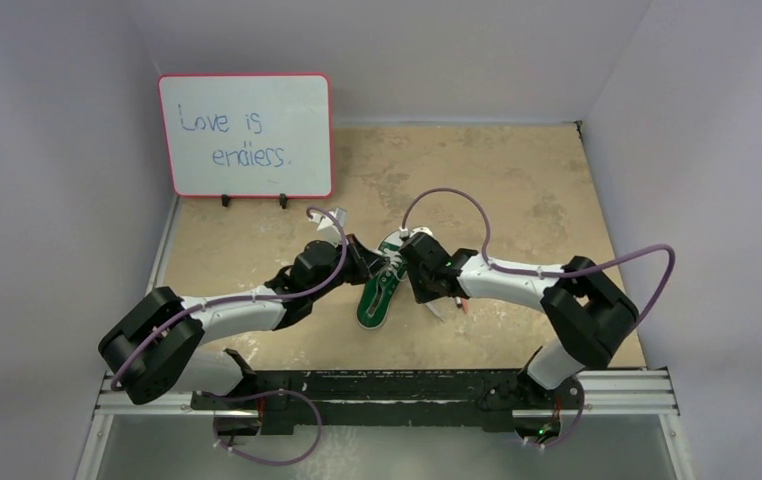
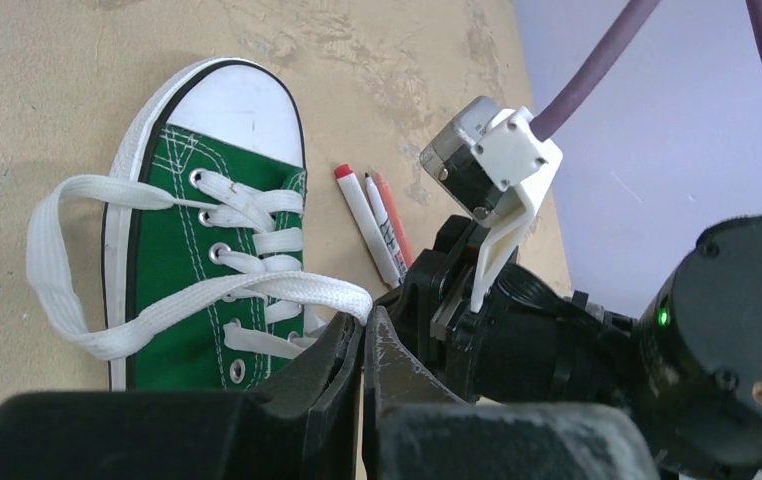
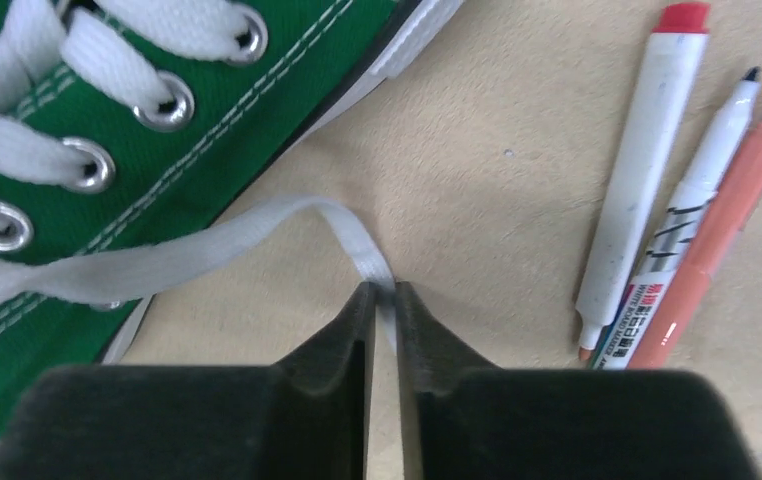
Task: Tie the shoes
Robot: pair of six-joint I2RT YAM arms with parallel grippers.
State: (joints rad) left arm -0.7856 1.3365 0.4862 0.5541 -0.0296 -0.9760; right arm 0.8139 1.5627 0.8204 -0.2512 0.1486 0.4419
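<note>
- Centrally in the top view, between the two wrists: green sneaker (image 1: 377, 297) flat on the tan table (image 1: 517, 190), long axis close to vertical in the frame with a slight lean, white toe cap seemingly toward the top edge.
- Seen from the left wrist, points toe-up toward the top of the frame, eyelets and crossed laces facing the camera.
- Left gripper (image 2: 363, 335): fingers pressed together at lower centre of its own view, pinching the looped lace (image 2: 67, 290). That lace swings out past the left side of the sole and comes back across the tongue to the fingertips.
- Right gripper (image 3: 384, 305): fingers almost together at lower centre of its view, with the lace strand (image 3: 207, 245) passing between the tips. Reads as a pinch rather than a gap.
- Strand runs left from those tips to the sneaker, which fills the upper left of that frame.
- Marker pens (image 3: 647, 200) lie at the right of the same frame, apart from the lace.
- Both sets of fingertips sit just beside each other, near the middle of the sneaker, the right one on the marker side.
- Likely turns on crossing or drawing apart two held laces that start almost at one spot. Neither arm clearly nearer.
</note>
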